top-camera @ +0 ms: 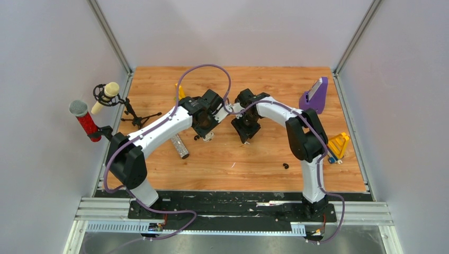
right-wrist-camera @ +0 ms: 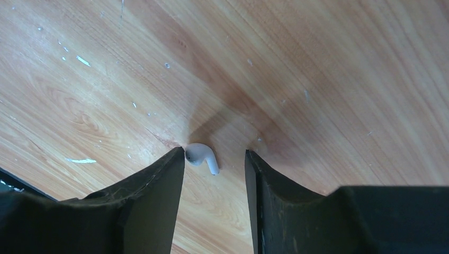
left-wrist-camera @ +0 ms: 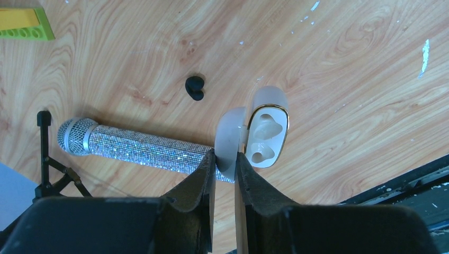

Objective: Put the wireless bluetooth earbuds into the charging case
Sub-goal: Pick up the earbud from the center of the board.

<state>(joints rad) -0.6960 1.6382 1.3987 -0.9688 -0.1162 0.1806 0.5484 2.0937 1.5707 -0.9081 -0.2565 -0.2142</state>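
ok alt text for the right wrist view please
A white stemmed earbud lies on the wooden table between the open fingers of the right hand, close beside the finger at the picture's left and apart from the other. Nothing is gripped.

- I see a glittery silver microphone (left-wrist-camera: 143, 149) lying flat on the wooden bench (top-camera: 249, 169).
- At the left edge stand a red microphone (top-camera: 86, 123) with a grey head and a cream microphone (top-camera: 106, 96) on a small black tripod (top-camera: 138, 117).
- At the far right sits a purple stand (top-camera: 314, 95), with a yellow piece (top-camera: 338, 145) nearer me.
- A yellow-and-green brick (left-wrist-camera: 24, 24) shows in the left wrist view's corner.
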